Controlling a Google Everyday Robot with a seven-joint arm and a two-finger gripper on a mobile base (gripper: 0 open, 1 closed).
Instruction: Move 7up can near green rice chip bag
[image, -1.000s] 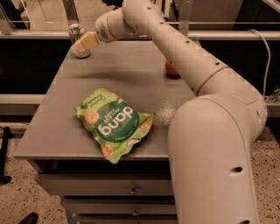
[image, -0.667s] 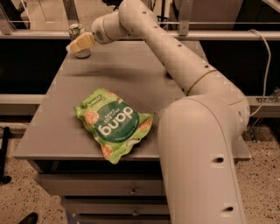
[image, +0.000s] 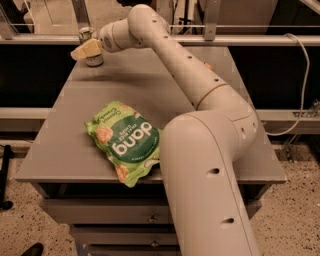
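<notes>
The 7up can (image: 88, 36) stands upright at the far left corner of the grey table (image: 145, 85); its silver top and base show, its middle is hidden. My gripper (image: 84, 50) is at the can, its tan end across the can's middle. The green rice chip bag (image: 125, 140) lies flat near the table's front edge, well apart from the can. My arm reaches from the front right across the table and covers the bag's right edge.
A bit of a red apple (image: 207, 65) shows behind my forearm at the far right of the table. A rail (image: 260, 40) runs behind the table. Drawers (image: 125, 217) sit below the front edge.
My arm's elbow and lower links have swung left and closer across the view. The gripper has stayed at the can. The bag has not moved.
</notes>
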